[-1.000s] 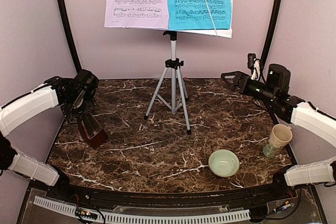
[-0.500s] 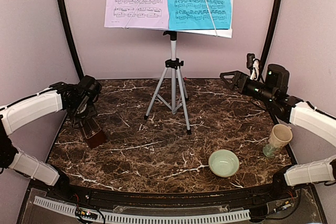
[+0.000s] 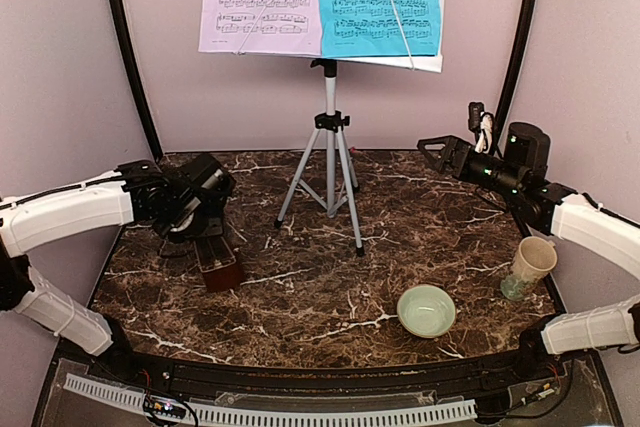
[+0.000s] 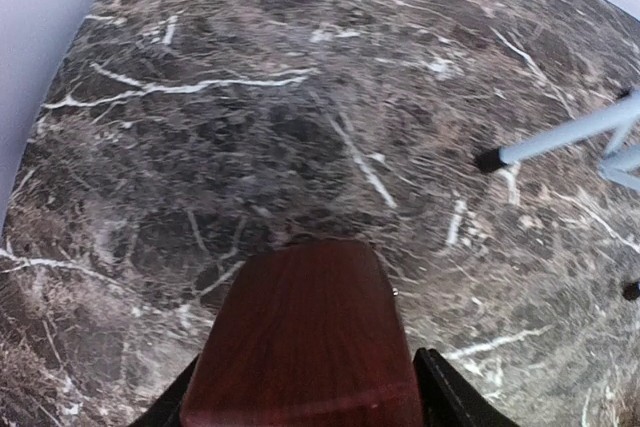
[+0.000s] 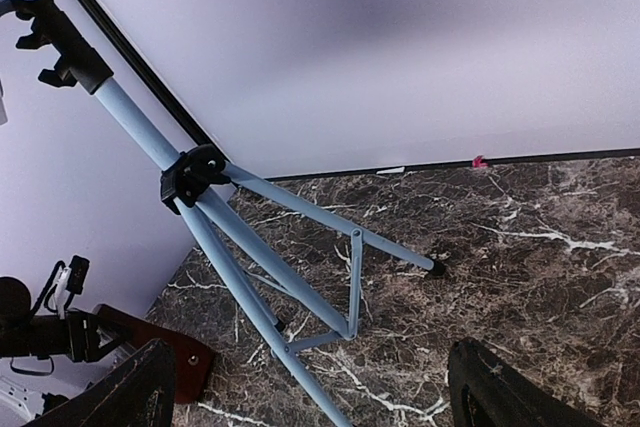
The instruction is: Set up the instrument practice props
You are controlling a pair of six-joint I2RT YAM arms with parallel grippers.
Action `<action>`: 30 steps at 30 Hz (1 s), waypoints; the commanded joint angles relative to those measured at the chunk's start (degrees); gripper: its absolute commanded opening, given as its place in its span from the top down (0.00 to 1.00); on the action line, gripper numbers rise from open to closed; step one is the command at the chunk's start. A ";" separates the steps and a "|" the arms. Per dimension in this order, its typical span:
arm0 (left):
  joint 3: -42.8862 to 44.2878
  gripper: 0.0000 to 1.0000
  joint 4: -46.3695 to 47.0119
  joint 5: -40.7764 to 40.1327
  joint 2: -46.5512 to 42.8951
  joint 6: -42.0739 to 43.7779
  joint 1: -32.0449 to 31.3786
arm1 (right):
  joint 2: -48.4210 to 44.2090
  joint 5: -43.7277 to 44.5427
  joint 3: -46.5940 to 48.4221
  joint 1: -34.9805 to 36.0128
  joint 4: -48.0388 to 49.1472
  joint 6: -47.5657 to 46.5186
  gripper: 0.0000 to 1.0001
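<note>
Lavender, cyan pages [image 3: 300, 2]: staves, wording unreadable; left jaws grip metronome [image 4: 305, 347]

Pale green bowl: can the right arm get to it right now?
Probably yes. The right gripper is open and empty, raised at the far right of the table; the pale green bowl sits uncovered on the near right, apart from the cream mug, nothing between.

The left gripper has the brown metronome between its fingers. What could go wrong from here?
1. The metronome looks tilted in the left gripper; released like this, it may topple instead of standing on the table.
2. The music stand has a leg close by; a swing toward it could knock the stand and shake the sheet-music pages loose.
</note>
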 commanded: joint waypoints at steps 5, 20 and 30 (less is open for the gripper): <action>9.72 0.58 4.57 0.03 8.12 -1.05 -11.22 | -1.90 -1.17 -0.21 0.70 1.35 -0.69 0.05; 27.97 0.55 9.84 2.27 27.66 1.58 -21.05 | -1.66 -3.07 0.03 0.87 -0.94 -3.22 0.05; 30.78 0.03 11.68 5.51 29.37 8.07 -21.58 | -0.59 -6.28 1.10 0.96 -2.28 -4.78 0.05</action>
